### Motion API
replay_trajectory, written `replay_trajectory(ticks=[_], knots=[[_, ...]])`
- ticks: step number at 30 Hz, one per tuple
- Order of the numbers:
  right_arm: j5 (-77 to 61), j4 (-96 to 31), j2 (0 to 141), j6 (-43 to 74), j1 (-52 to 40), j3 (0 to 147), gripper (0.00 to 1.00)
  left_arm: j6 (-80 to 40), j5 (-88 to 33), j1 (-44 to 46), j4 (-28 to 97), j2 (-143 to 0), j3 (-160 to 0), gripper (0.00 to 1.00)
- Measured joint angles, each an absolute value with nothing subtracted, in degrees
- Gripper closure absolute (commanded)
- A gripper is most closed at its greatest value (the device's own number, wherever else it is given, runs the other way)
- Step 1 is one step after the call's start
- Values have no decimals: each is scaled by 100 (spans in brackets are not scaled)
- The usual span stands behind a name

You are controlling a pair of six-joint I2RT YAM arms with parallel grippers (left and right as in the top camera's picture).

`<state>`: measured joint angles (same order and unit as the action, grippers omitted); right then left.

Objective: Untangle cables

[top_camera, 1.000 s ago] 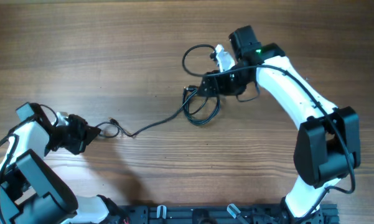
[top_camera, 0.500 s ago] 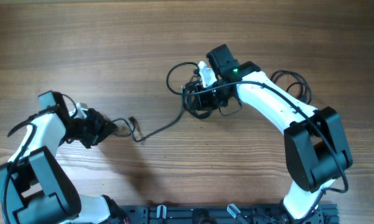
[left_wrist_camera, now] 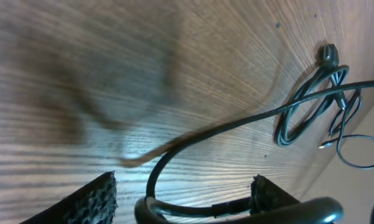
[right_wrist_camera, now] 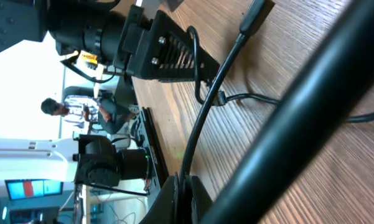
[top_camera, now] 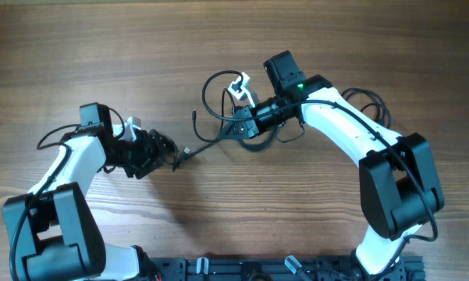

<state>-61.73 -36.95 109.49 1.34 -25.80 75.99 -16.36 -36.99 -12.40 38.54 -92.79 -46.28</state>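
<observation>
Now the left gripper (top_camera: 162,148) has swung in toward the right gripper (top_camera: 246,125), so the cord (top_camera: 211,140) between them lies slack rather than pulling the tangle apart. The left fingers (left_wrist_camera: 93,199) stand apart around a loop of it. The right claw looks clamped on a cable above the tangled bundle (top_camera: 257,143) at centre, with another coil (top_camera: 368,101) lying behind its forearm.

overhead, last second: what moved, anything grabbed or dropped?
Both arms closed in. The left pincer moved right and slightly up. The right pincer moved left and slightly down, leaving the cable bundle in place. The strand between them, stretched out before, now spans a shorter gap. A second coil came out from under the right arm. The left pincer opened and let go of the cord, while the right one closed on a cable.
</observation>
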Motion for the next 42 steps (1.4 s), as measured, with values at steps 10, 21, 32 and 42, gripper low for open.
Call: replay_trajectory(ticks=[10, 21, 32, 42], knots=[[-6149, -3708, 10949, 78, -2700, 7599, 96, -1671, -3750, -1238, 3717, -9279, -4624, 0], [-4840, -3433, 10949, 569, -3603, 7599, 89, -1382, -6995, -1308, 2971, -9279, -4617, 15], [-4556, -2818, 10949, 1326, -3959, 7599, 42, -1295, -6897, -963, 2945, -9279, -4617, 41], [-4515, -2862, 10949, 1347, -4012, 7599, 36, -1850, -6342, -2001, 2947, -9279, -4617, 18]])
